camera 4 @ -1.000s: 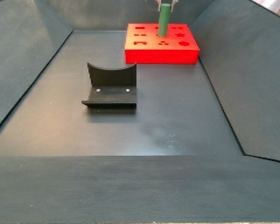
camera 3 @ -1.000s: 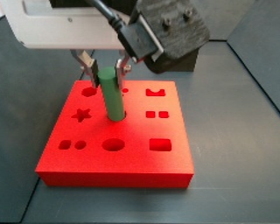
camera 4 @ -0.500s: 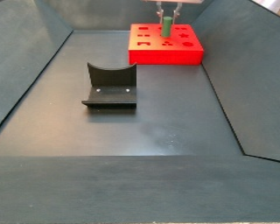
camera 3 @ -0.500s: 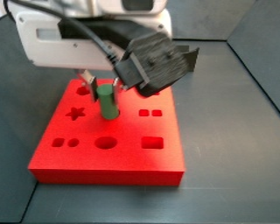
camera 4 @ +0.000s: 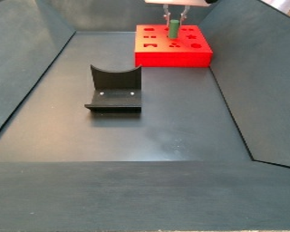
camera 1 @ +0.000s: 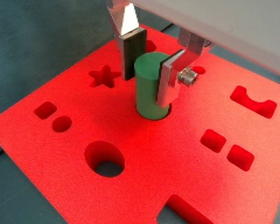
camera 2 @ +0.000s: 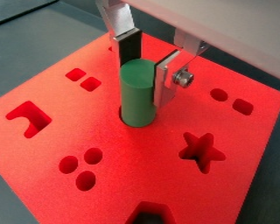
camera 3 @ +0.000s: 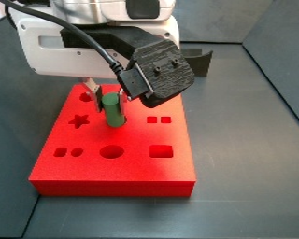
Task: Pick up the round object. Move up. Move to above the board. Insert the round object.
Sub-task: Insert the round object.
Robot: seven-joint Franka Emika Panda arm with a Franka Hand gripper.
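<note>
Change: over the last second the green round object (camera 3: 112, 107) has been lowered; less of it is seen above the board (camera 3: 64, 173) than a second ago, and the arm has been brought down with it.

Meaning for the task: the insertion is judged to be under way and close to done, with the peg's foot already taken into a round cut-out near the board's middle. Release and withdrawal are judged to remain.

Gripper: the gripper (camera 1: 152, 54) is seen low over the board, its silver plates set on either side of the peg's top (camera 2: 136, 73). The plates are shown against the peg, so it is judged to be clamped on it, though pad contact on the far side is not fully shown.

Wrist views: in both wrist views the peg is shown upright in its hole, with the star (camera 1: 104, 77) and paired small holes (camera 2: 81, 79) nearby and unobstructed.

Side views: the fixture (camera 4: 113, 91) on the dark floor (camera 4: 159, 136), well apart from the board, is shown in both side views; in one of them the peg (camera 4: 174, 30) is too small for its seating to be judged.
</note>
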